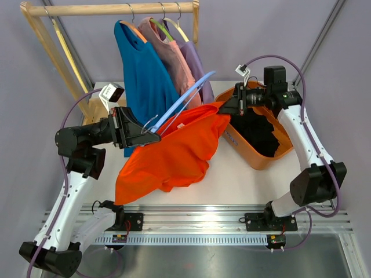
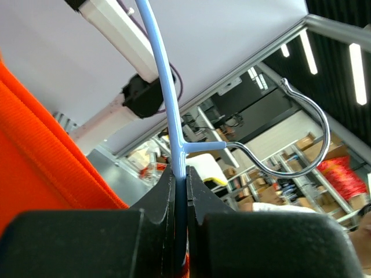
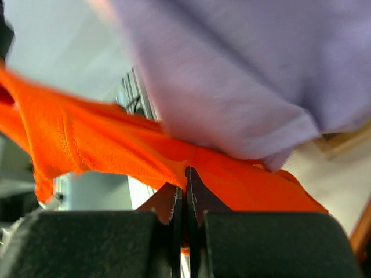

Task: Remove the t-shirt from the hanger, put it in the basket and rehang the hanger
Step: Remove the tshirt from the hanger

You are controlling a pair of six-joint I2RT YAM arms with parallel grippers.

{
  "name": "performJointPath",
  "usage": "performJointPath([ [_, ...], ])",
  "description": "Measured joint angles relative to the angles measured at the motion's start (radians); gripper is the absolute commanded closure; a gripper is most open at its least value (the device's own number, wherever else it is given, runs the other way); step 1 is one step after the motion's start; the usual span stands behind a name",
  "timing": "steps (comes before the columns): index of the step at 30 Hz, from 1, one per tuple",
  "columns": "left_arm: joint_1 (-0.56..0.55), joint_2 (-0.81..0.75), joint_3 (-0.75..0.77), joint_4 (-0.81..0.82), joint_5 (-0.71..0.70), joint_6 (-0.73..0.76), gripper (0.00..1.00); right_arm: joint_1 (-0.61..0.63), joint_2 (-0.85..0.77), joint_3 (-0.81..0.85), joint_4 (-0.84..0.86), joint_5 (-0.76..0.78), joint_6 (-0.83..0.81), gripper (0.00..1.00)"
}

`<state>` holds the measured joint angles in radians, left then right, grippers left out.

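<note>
The left tool (image 1: 155, 135) is pressed shut on the neck of a light-blue hanger (image 1: 186, 97), just below its metal hook (image 2: 328, 136). One bare hanger arm slants up toward the far edge of the desk (image 1: 243, 185), crossing in front of the hanging garments. The orange t-shirt (image 1: 174, 152) spreads from the desk's middle toward the near left corner. Its top right edge is lifted and pinched by the right tool (image 1: 227, 106).

A wooden rack (image 1: 110, 8) at the far left corner carries a blue shirt (image 1: 142, 69), a pink shirt (image 1: 174, 58) and a purple shirt (image 1: 196, 61). The purple hem hangs close above the right tool's grip. An orange bin (image 1: 240, 149) holding black clothes (image 1: 261, 130) sits by the right edge, just beside the t-shirt.
</note>
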<state>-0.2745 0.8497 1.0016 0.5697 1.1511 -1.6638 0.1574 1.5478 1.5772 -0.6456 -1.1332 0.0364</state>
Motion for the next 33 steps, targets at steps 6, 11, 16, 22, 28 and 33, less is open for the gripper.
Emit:
performJointPath([
  [6,-0.006,0.001,-0.004,-0.06,0.043,0.127,1.0,0.068,-0.181,-0.183,0.053,-0.038,-0.213,0.87],
  [11,-0.029,0.041,-0.052,-0.071,0.08,0.214,1.0,0.072,-0.201,-0.209,0.041,-0.028,-0.36,0.48],
  [16,-0.058,0.134,-0.06,-0.174,0.084,0.343,1.0,0.063,-0.13,-0.09,-0.224,0.006,-0.697,0.37],
  [22,-0.083,0.177,-0.034,-0.428,0.084,0.543,1.0,0.041,-0.108,0.229,-0.569,0.01,-1.198,0.34],
  [28,-0.106,0.18,-0.002,-0.601,0.087,0.68,1.0,0.183,-0.116,0.41,-0.644,0.0,-1.334,0.31],
  [33,-0.141,0.197,0.003,-0.682,0.089,0.74,1.0,0.379,-0.045,0.454,-0.686,0.054,-1.325,0.29],
])
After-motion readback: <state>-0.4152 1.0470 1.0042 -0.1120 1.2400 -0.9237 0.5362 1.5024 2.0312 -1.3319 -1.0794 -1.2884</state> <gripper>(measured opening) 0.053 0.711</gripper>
